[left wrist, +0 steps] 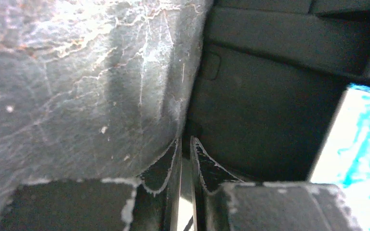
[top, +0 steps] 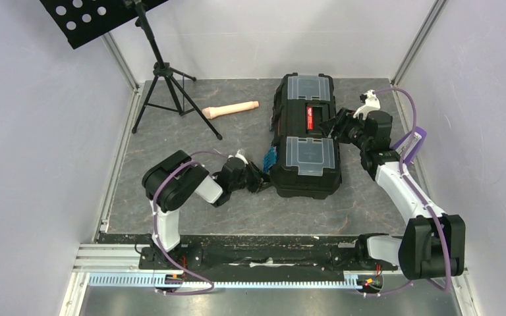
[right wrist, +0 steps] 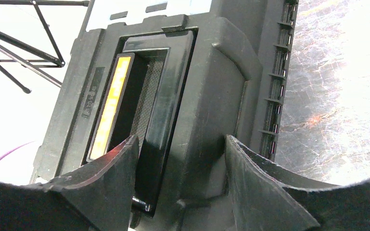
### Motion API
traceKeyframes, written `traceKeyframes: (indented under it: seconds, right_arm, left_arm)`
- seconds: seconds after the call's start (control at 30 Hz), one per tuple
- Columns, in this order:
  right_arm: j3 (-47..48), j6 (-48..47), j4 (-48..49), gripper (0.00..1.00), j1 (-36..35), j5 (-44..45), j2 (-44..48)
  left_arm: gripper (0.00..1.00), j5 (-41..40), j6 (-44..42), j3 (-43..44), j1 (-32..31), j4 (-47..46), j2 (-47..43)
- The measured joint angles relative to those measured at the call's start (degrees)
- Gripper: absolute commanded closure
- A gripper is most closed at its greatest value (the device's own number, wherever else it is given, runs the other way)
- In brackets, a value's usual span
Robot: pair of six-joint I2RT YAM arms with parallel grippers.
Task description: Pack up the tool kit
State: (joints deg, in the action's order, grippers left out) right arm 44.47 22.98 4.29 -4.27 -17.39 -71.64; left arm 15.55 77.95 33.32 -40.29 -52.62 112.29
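1. Left pincer [top: 255, 178] sits low on the worktop [top: 237, 210], just beside the toolbox's near-left corner.
2. In the left wrist view its fingers [left wrist: 166, 168] are nearly together with only a thin slit between them. I can see nothing between them.
3. Dead ahead of those tips is the toolbox [top: 296, 131] side wall, close, but I can't tell if it's touching. The blue latch [top: 269, 158] is just off to one side of the pincer, flipped out from the box and blown out bright on the wrist cam.
4. The toolbox lies mid-worktop, long axis running near to far, lid shut. One clear-lidded compartment [top: 309, 153] is at the near end and the other [top: 308, 87] at the far end. The red-labelled handle [top: 309, 118] lies flat between them.
5. Right pincer [top: 337, 123] is at the box's right side, level with the handle and reaching over the lid edge.
6. In the right wrist view its fingers [right wrist: 111, 183] are wide apart, astride the lid. One tip is over the handle recess and the other is by the ribbed outer edge. The handle bar and lid ridge lie between them. I can't tell if it is actually clamped on anything.
7. A purple object [top: 417, 141] is behind the right arm at the worktop's right edge.
8. A beige cylindrical handle [top: 230, 109] lies loose left of the box's far end, well apart from both pincers.
9. A black tripod stand [top: 168, 85] is in the far-left corner.
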Motion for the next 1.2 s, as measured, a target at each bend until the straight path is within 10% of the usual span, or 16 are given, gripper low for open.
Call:
traceKeyframes:
  seconds: [0.43,1.2]
  right_arm:
    - [1.7,-0.9,-2.3,0.94,-0.5,0.7,-0.6]
    - [3.6,-2.4,-4.9,0.98,-0.5,0.3,-1.6]
  left_arm:
    - [0.48,-6.3,-4.2,-10.1,7.2,5.5,-16.6]
    - [0.74,1.4,-3.3,-7.5,8.0,-15.0,-8.3]
